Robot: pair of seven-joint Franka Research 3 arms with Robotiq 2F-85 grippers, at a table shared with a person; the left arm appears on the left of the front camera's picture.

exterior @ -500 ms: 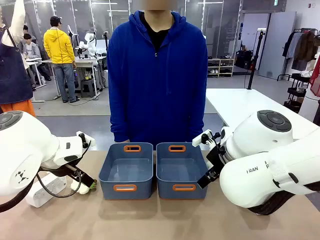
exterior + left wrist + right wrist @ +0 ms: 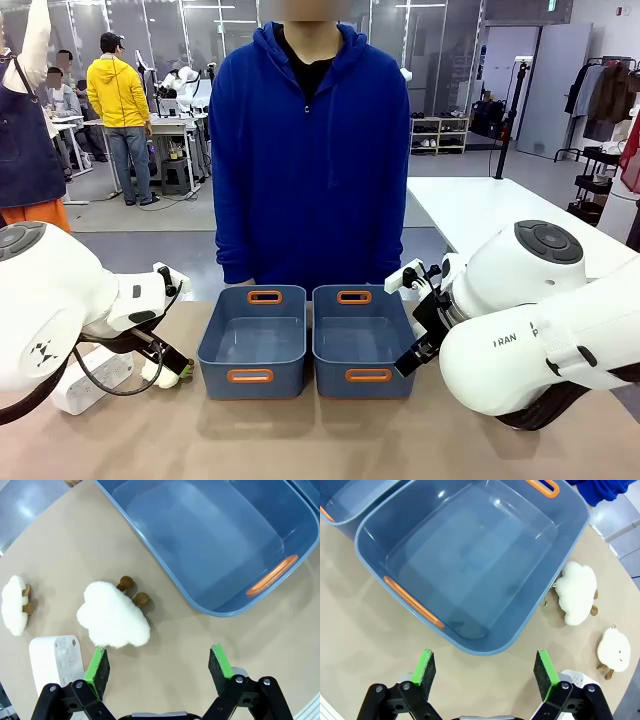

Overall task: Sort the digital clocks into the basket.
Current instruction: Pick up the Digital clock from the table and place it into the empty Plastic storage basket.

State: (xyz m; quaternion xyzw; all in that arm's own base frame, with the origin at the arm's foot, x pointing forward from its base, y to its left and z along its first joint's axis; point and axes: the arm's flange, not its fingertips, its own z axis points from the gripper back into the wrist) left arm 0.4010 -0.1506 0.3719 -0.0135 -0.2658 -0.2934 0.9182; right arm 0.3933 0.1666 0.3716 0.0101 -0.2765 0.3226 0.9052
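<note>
Two identical blue-grey baskets stand side by side mid-table, the left one [image 2: 252, 340] and the right one [image 2: 363, 340]. A white digital clock [image 2: 88, 383] lies at the left under my left arm. In the left wrist view it [image 2: 54, 656] sits just outside one green pad. My left gripper [image 2: 159, 667] [image 2: 170, 365] hangs open over bare table beside a cream plush toy [image 2: 114, 615], near the left basket [image 2: 215, 545]. By the right wall of the right basket [image 2: 470, 555], my right gripper [image 2: 485, 669] [image 2: 412, 355] is open. A white plastic corner [image 2: 574, 676] peeks from behind one finger.
A second plush [image 2: 15, 605] lies beyond the clock on the left. Two more plush toys [image 2: 575, 592] [image 2: 614, 650] lie on the table to the right of the right basket. A person in a blue hoodie [image 2: 310, 150] stands at the far edge behind the baskets.
The person has shifted slightly to the picture's left. Both arms and the baskets stand as before.
</note>
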